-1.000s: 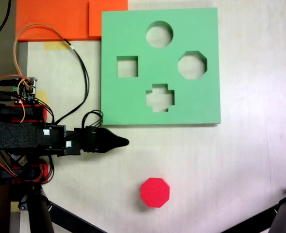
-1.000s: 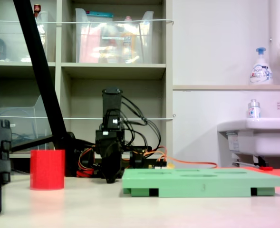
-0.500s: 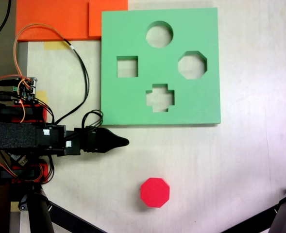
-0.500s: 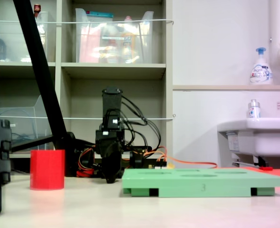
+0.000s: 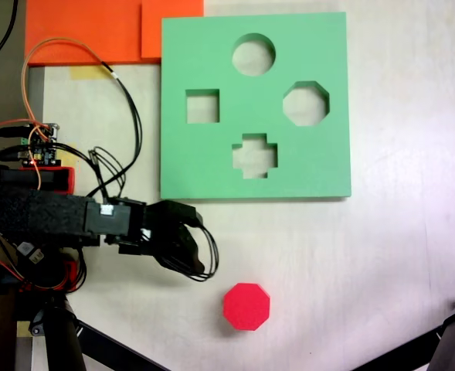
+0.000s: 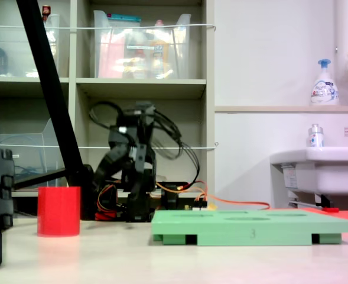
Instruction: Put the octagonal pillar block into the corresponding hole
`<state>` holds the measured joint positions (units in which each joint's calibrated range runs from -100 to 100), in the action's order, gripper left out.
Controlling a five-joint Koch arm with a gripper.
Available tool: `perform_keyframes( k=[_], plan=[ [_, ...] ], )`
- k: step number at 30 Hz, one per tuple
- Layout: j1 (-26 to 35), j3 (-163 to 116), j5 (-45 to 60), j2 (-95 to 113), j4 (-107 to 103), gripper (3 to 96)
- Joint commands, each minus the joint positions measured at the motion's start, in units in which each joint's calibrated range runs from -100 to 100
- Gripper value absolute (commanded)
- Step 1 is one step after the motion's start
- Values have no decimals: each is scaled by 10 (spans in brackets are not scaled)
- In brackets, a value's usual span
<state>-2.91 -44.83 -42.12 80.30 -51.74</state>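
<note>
Across the pale tabletop (image 5: 397,255), a flat light-green square foam board (image 5: 212,162) is lying toward the top of the first exterior view; in the second exterior view it is sitting low on short feet at the second exterior view's right (image 6: 280,229). Four cutouts are showing in it: round at the top, square at the first exterior view's left, cross-shaped at the bottom, and the eight-sided cutout (image 5: 305,103) at the first exterior view's right, standing empty.

Black Koch arm (image 5: 34,218) is reaching in from the first exterior view's left, trailing looped black and orange wires. Its gripper (image 5: 185,246) is pointing toward the first exterior view's lower right, clear of the board's lower edge. Whether its jaws are wide or narrow cannot be told from either view; nothing is showing between them.

Small bright red foam prism with an eight-sided top (image 5: 246,306) is resting upright on the table, below the board, near the gripper but apart from it. In the second exterior view it is standing at the second exterior view's left (image 6: 58,211), well apart from the board.
</note>
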Motion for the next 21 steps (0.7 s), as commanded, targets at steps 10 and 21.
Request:
perform_keyframes(
  k=[10, 21],
  plan=[
    [-10, 509, -12, -244, -483, 468],
    [-68, 592, 28, -356, -474, 534]
  ],
)
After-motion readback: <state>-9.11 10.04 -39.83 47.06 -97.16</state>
